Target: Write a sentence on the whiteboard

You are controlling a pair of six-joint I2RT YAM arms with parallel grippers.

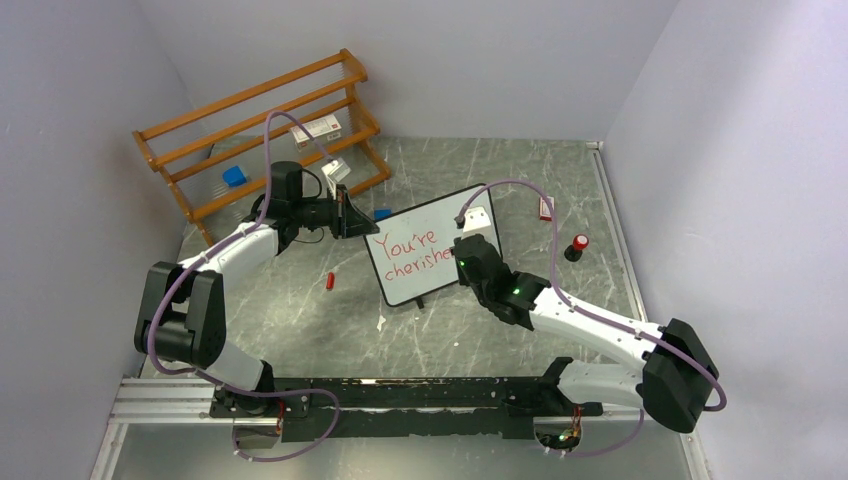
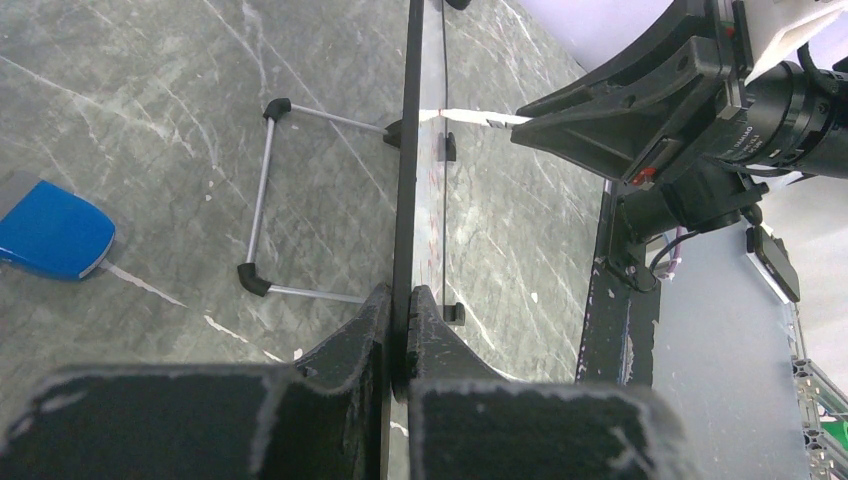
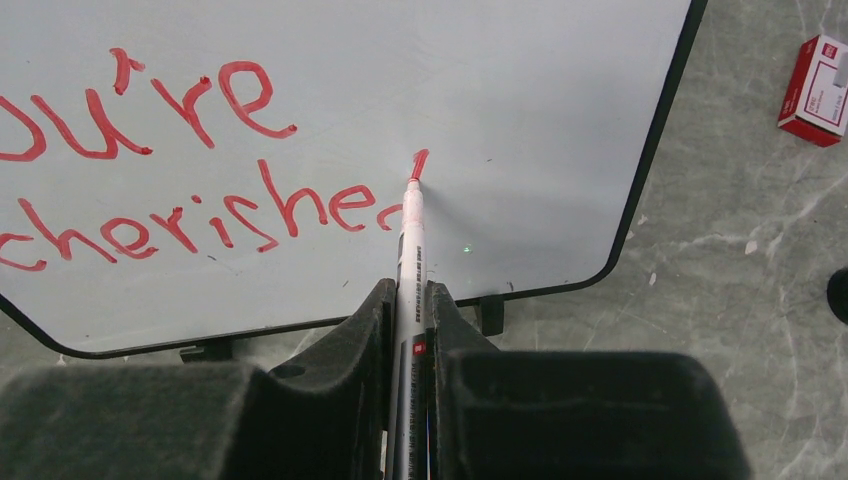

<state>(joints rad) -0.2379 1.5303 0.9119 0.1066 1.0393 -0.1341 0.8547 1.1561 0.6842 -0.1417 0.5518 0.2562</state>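
the whiteboard [image 1: 425,245] stands near the middle of the grey marbled surface [image 1: 300,330], between the two arms, turned a little so its right edge sits nearer the back wall. it has a plain white face, a thin black frame, rounded corners and small black feet along the lower edge. in the left wrist view it shows edge-on [image 2: 408,150], with a bent wire leg [image 2: 262,195] propping it from behind.

the sentence [image 3: 180,170] is in red, uneven handwriting. the top line reads "you're". the second line reads "cherishe", followed by a small curve and a short upright stroke just to its right. the rest of the face, to the right and below, is bare white.

the left fingers [image 2: 375,320] are clamped on the board's left edge, one on each side of the frame. the right fingers [image 3: 378,310] are clenched on a white marker [image 3: 408,250] with a red tip, which touches the board at the bottom of that last stroke.

a red-and-white box [image 3: 815,90] lies on the surface beyond the board's right edge, and a blue object [image 2: 50,230] lies behind the board.
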